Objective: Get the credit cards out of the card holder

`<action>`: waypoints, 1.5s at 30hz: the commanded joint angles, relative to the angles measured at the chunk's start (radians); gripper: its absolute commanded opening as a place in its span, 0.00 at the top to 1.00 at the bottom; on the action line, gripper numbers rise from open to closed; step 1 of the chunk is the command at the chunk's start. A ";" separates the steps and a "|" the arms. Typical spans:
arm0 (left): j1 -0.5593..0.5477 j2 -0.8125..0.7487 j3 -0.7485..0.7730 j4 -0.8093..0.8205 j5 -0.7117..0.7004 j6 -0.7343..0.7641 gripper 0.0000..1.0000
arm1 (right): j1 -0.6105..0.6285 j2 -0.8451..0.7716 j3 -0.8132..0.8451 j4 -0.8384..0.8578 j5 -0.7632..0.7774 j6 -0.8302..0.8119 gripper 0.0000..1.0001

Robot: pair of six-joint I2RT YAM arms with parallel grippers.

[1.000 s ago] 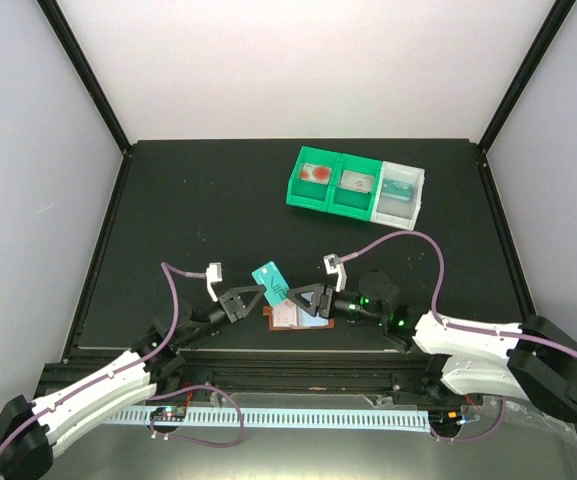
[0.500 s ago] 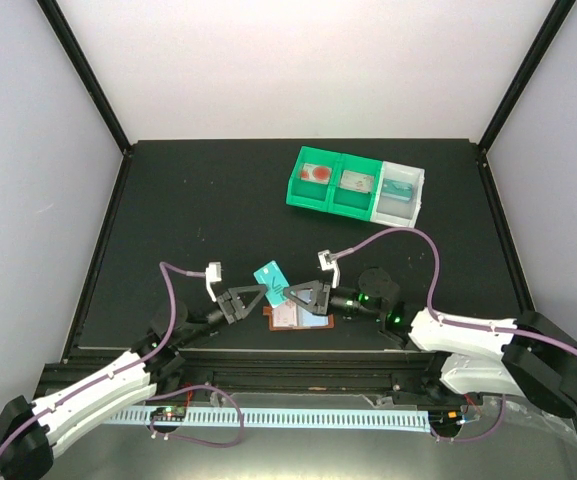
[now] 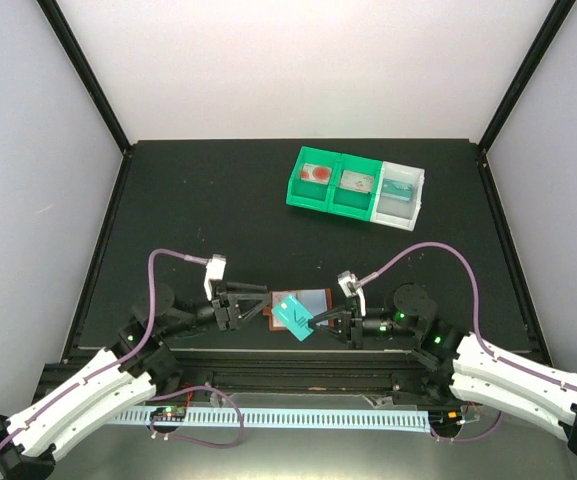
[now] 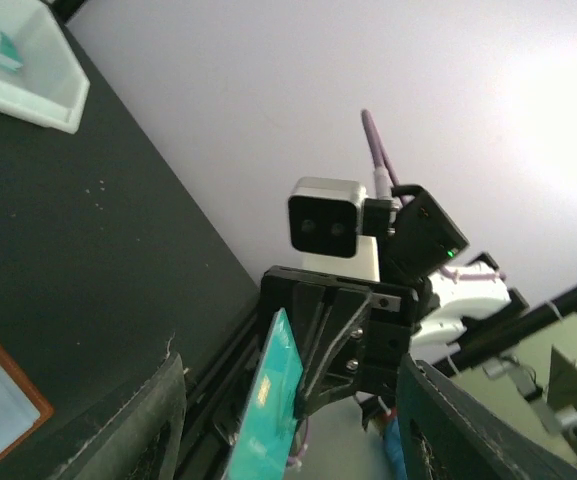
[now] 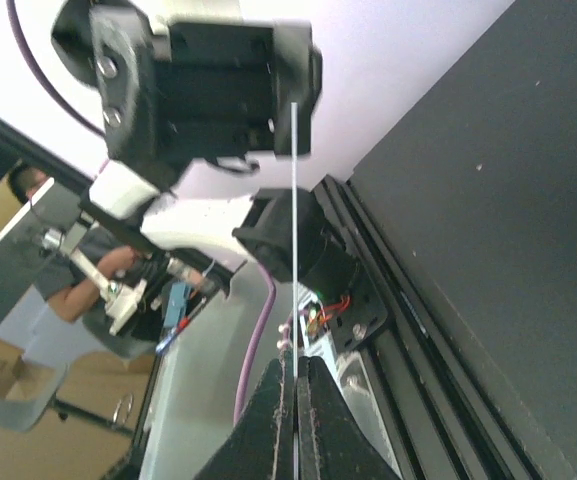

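- Black tabletop point(image 3: 218, 200), white-walled enclosure: the reddish-brown leather bifold card holder point(image 3: 280, 300) lies open near the front edge.
- Right gripper point(image 3: 313, 321) is clenched on a thin teal plastic card point(image 3: 294, 318) over the holder's near edge.
- Left gripper point(image 3: 264, 304): jaws apart, empty.
- Risk: the pinch is narrow, so the card may pivot or slip out.

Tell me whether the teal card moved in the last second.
Yes. The teal card has shifted down the view, away from the green bins, and is over the card holder, pinched by the right gripper.
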 commanded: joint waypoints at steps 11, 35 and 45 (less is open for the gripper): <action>0.005 0.165 0.145 -0.232 0.344 0.268 0.35 | -0.002 0.048 0.013 -0.012 -0.216 -0.085 0.99; 0.005 0.256 0.115 -0.163 0.364 0.275 0.98 | -0.002 0.074 0.002 -0.008 -0.147 -0.061 0.71; 0.005 0.252 0.056 0.034 0.175 0.056 0.99 | -0.002 0.010 -0.044 0.129 0.066 0.149 0.32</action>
